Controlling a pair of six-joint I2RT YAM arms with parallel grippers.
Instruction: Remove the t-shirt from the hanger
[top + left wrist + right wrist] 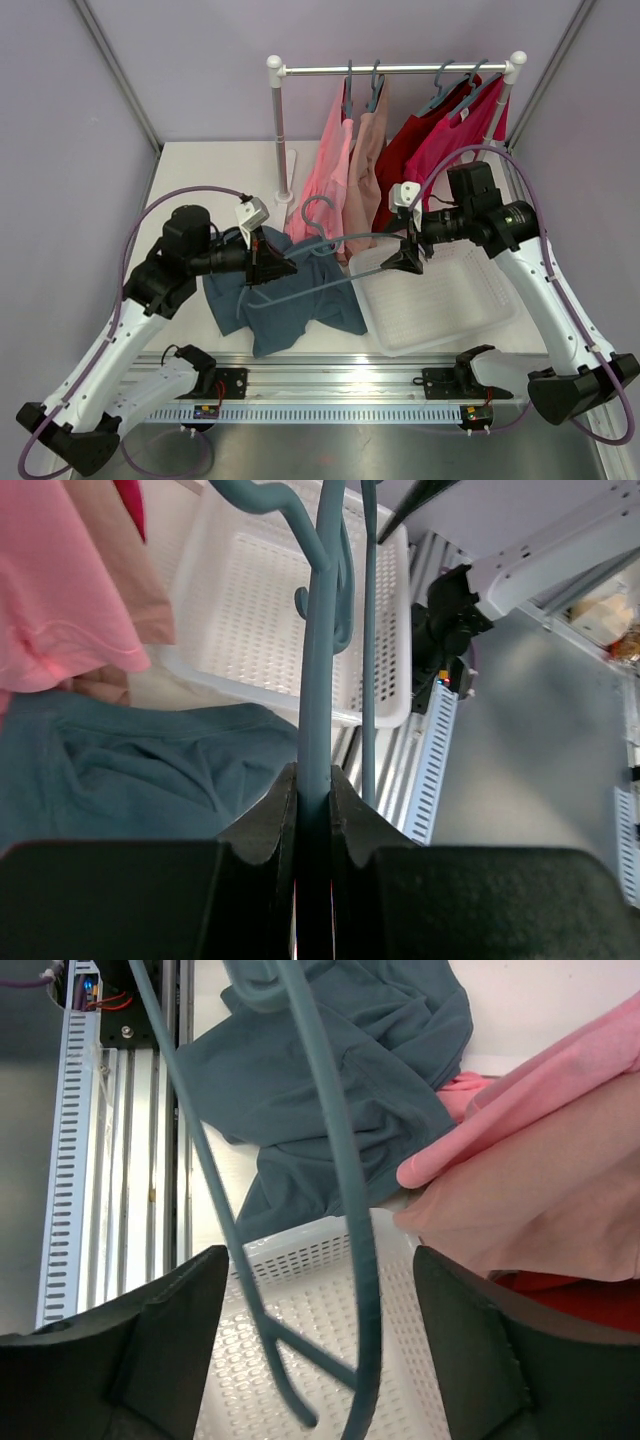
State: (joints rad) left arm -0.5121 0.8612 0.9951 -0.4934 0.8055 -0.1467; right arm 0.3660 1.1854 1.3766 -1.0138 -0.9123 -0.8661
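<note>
The left tool (283, 268) is clamping its jaws tight on one thin bar of the blue hanger (345, 240); in the left wrist view that bar (318, 660) is running straight out from between the closed fingers (272, 820). The t-shirt (290, 310) is lying crumpled on the bench (210, 170) right below this tool and spreading back toward the arm bases, and no hanger bar appears to be passing through it. From the wrist it is showing as blue-grey folds (130, 770) just under the left finger.

The right tool (405, 262) is standing open at the hanger's other end. In its own view the fingers (170, 1330) are spread wide, and the hanger's bars (345, 1190) are passing through the gap without touching either finger. Beneath this tool the white basket (470, 300) is sitting on the bench, its perforated floor (400, 1380) showing between the fingers. Beyond the fingertips the t-shirt (330, 1070) is lying beside the basket's rim.

Behind both tools a rack (400, 69) is carrying other hangers with a pink shirt (335, 170), a beige one (368, 160) and red ones (440, 140), whose hems are hanging close to the held hanger's hook.
</note>
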